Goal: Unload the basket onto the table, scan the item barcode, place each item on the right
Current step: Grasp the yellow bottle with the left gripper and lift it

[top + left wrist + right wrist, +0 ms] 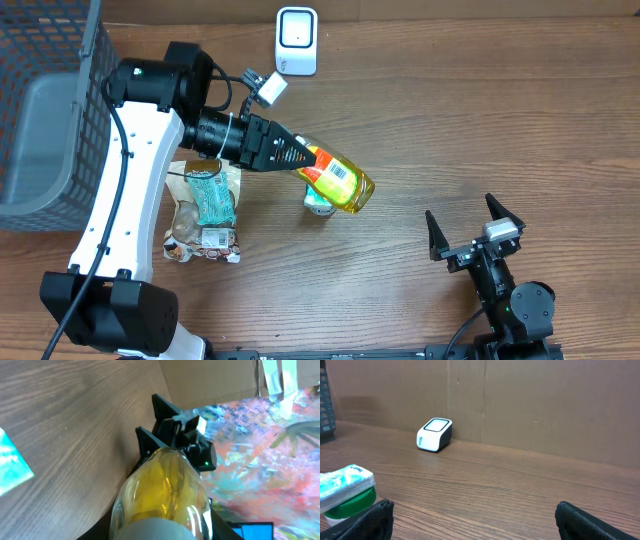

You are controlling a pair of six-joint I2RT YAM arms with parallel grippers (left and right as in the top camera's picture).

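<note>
The left gripper (306,156) was clamped on the clear plastic bottle of yellow liquid (352,190), lifted well apart from the small white scanner (297,40). The right gripper (459,206) stood open. The smooth bottle might turn in the jaws, hiding its barcode (339,177).

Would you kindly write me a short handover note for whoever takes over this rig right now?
Left gripper: shut on the yellow bottle near its capped end, barcode label facing up.
Right gripper: open, empty, off to the right.
Scanner: at the far side, well apart from the bottle.
Done: bottle is in the grip.
Left: bring the bottle's barcode to the scanner window. The snack bags lie beside the left arm, not yet handled.
</note>
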